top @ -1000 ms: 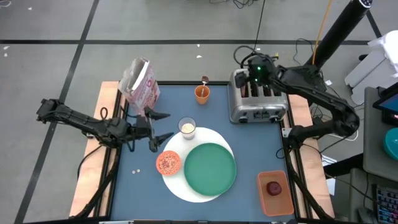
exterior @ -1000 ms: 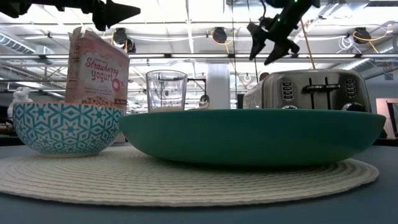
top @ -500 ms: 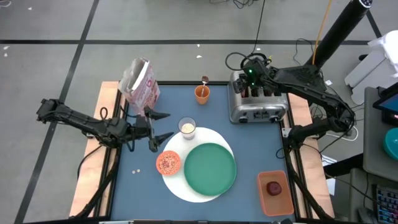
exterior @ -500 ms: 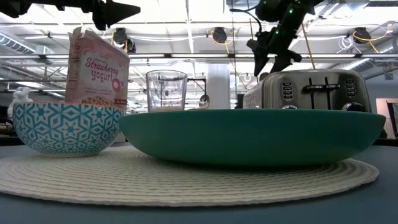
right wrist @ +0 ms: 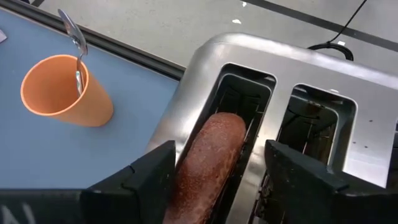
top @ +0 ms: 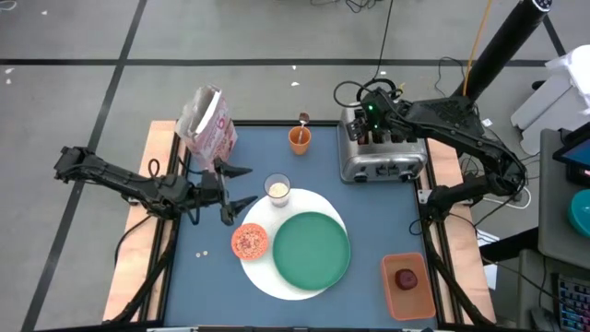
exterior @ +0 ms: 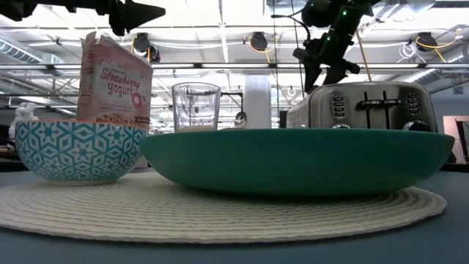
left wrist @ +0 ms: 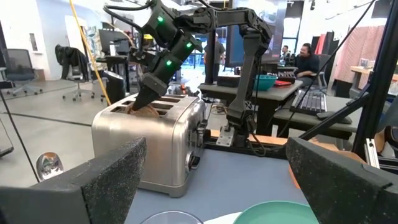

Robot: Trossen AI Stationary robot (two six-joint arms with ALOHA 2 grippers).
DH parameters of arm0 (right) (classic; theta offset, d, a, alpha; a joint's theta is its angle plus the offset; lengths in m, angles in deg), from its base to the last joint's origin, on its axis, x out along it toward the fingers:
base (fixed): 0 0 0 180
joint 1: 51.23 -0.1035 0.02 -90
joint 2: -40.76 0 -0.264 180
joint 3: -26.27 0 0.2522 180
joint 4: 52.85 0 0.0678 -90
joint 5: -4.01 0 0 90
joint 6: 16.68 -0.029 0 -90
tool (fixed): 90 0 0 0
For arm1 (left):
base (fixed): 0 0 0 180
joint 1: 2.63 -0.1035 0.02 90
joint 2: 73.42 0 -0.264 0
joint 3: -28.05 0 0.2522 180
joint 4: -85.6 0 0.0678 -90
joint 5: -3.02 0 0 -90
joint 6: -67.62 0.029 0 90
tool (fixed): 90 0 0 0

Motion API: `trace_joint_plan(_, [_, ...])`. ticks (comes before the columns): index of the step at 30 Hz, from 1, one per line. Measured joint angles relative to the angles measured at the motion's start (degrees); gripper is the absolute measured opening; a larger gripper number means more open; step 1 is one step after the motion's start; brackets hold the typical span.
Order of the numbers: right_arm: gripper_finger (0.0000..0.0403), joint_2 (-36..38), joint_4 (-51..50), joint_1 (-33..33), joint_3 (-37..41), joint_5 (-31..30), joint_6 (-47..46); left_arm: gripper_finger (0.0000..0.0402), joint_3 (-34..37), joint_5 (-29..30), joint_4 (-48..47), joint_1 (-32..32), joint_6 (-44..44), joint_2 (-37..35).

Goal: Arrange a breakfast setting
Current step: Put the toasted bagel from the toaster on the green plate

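Up at the toaster (top: 383, 152), the right gripper (right wrist: 217, 186) hangs fingers apart astride the brown bagel (right wrist: 208, 165), which sits in a slot; left gripper (top: 238, 189), fingers apart, waits beside the pink cereal box (top: 207, 124).

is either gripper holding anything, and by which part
Nothing is held. The right gripper hangs open astride the bagel in the toaster; the left gripper is open, empty.
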Motion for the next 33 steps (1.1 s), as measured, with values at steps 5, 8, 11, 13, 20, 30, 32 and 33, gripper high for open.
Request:
trace_joint_plan(5, [0.0209,0.0,0.0,0.0,0.0,0.0,0.0,0.0392,0.0,0.0,0.0,0.0,0.0,0.0])
trace_joint_plan(8, [0.019,0.0,0.0,0.0,0.0,0.0,0.0,0.0392,0.0,0.0,0.0,0.0,0.0,0.0])
trace_joint_plan(11, [0.017,0.0,0.0,0.0,0.0,0.0,0.0,0.0392,0.0,0.0,0.0,0.0,0.0,0.0])
trace_joint_plan(13, [0.0157,0.0,0.0,0.0,0.0,0.1,0.0,0.0392,0.0,0.0,0.0,0.0,0.0,0.0])
trace_joint_plan(20, [0.0116,0.0,0.4,0.0,0.0,0.0,0.0,0.0392,0.0,0.0,0.0,0.0,0.0,0.0])
trace_joint_plan(30, [0.0074,0.0,0.8,0.0,0.1,-0.1,0.0,0.0392,0.0,0.0,0.0,0.0,0.4,0.0])
trace_joint_plan(32, [0.0071,0.0,0.8,0.0,0.0,-0.1,0.0,0.0392,0.0,0.0,0.0,0.0,0.4,0.0])
trace_joint_plan(33, [0.007,0.0,0.9,0.0,0.0,-0.1,0.0,0.0392,0.0,0.0,0.0,0.0,0.3,0.0])
